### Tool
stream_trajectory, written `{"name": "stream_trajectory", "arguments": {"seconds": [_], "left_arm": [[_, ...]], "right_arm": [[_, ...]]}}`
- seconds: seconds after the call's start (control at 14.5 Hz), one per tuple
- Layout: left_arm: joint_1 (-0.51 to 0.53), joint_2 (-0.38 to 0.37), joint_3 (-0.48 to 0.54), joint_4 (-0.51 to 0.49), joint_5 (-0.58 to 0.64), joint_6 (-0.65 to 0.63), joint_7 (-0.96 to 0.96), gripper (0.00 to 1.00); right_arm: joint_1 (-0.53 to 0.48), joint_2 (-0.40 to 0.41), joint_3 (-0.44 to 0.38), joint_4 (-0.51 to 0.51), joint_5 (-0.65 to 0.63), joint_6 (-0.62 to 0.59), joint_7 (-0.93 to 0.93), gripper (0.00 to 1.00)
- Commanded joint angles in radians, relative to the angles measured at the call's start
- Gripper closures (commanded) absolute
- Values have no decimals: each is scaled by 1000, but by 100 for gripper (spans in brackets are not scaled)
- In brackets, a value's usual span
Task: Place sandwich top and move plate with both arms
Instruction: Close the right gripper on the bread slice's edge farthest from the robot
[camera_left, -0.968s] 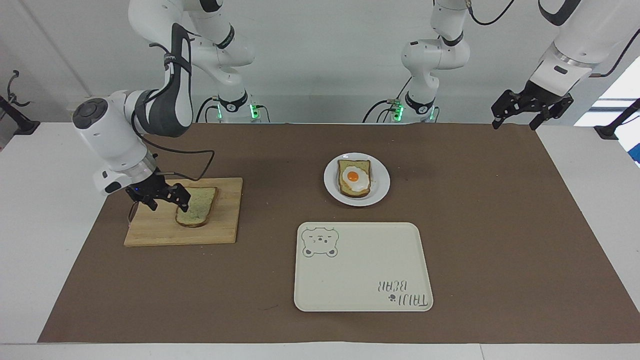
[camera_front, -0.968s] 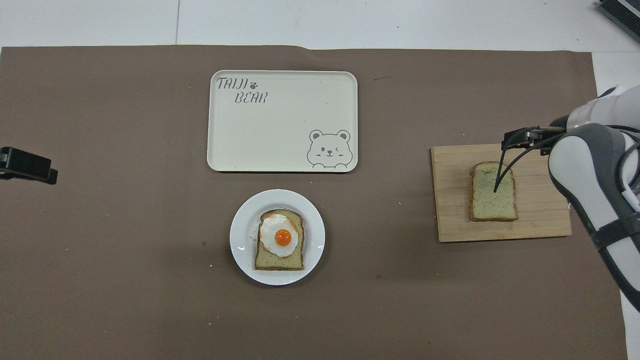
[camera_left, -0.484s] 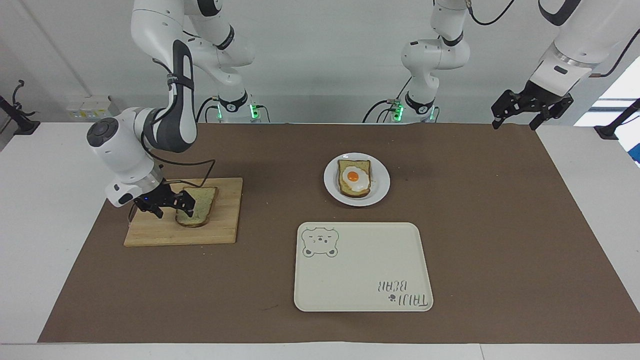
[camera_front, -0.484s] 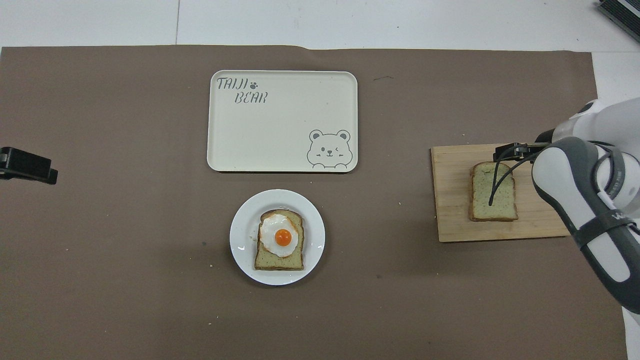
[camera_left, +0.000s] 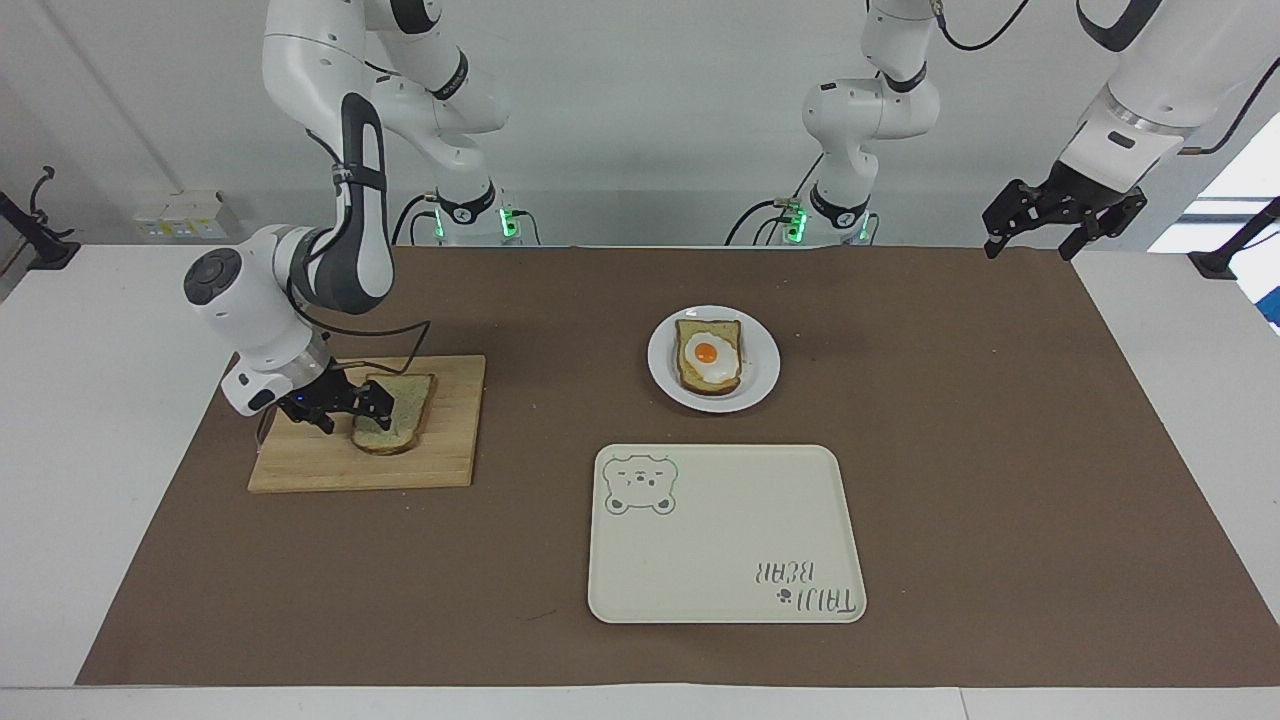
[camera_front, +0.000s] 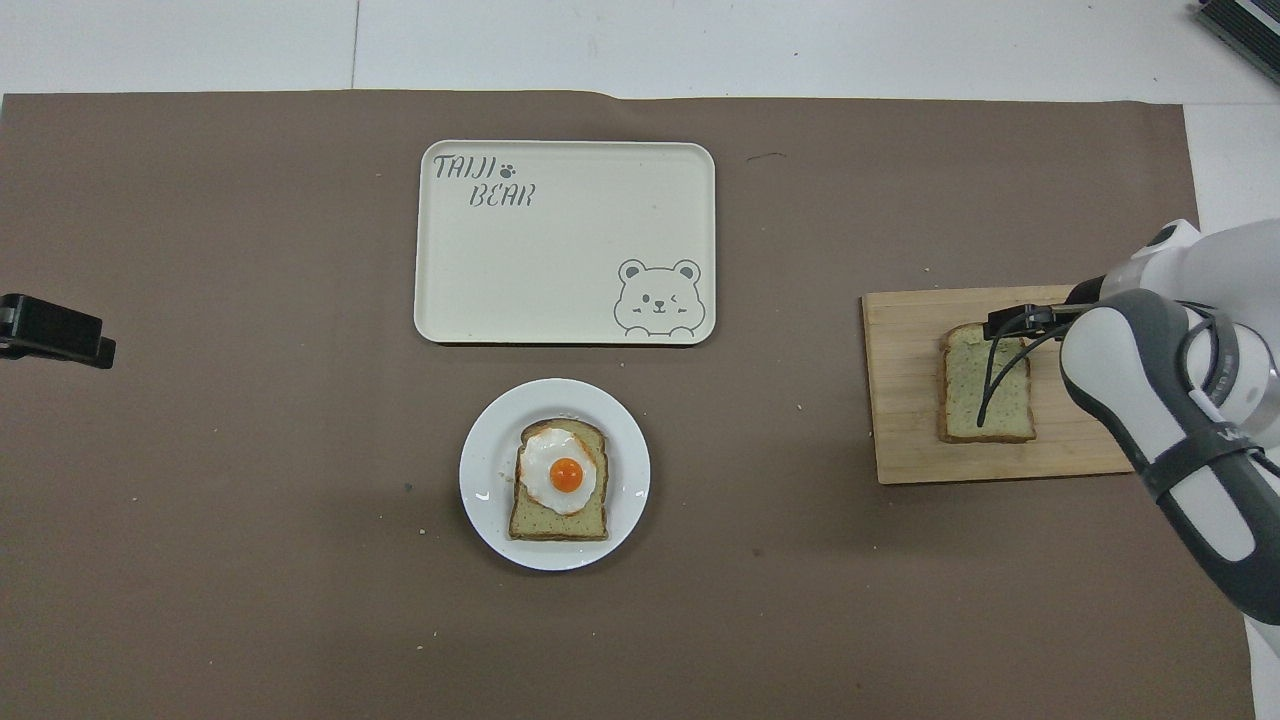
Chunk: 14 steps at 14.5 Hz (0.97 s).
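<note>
Sandwich top (camera_left: 393, 425) lies flat on the wooden cutting board (camera_left: 440, 460) at the right arm's end of the surface (camera_left: 960, 420). The right arm bends down steeply from its base, wrist tilted toward the slice, and the right gripper (camera_left: 345, 408) sits low at the slice's edge, fingers spread wide with nothing lifted; on the overhead view it is at the slice's one o'clock corner. Whether a fingertip touches the bread I cannot tell. The plate (camera_left: 762, 372) carrying egg toast (camera_left: 708, 357) sits mid-surface, with the bear tray (camera_left: 720, 540) at its twelve o'clock in the overhead view. The left arm waits raised, left gripper (camera_left: 1062, 215) open and empty over the mat's corner.
</note>
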Motion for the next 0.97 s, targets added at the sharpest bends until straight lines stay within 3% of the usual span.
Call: {"name": "stream_trajectory", "arguments": {"seconds": [0.0,0.48,0.55,0.76,0.9], "left_arm": [[1,4,-2,15,19,-17,-10,0],[1,4,-2,15,19,-17,-10,0],[1,4,-2,15,19,-17,-10,0],[1,4,-2,15,19,-17,-10,0],[1,4,-2,14,19,-17,-10,0]], "right_arm": [[-19,-4,9,-30,31,28,-52,0],[-28,-2,9,-41,38,28,-54,0],[-28,-2,9,-41,38,28,-54,4],[-26,-2,9,-41,38,27,-52,37],[-26,-2,9,-41,38,27,-49,67]]}}
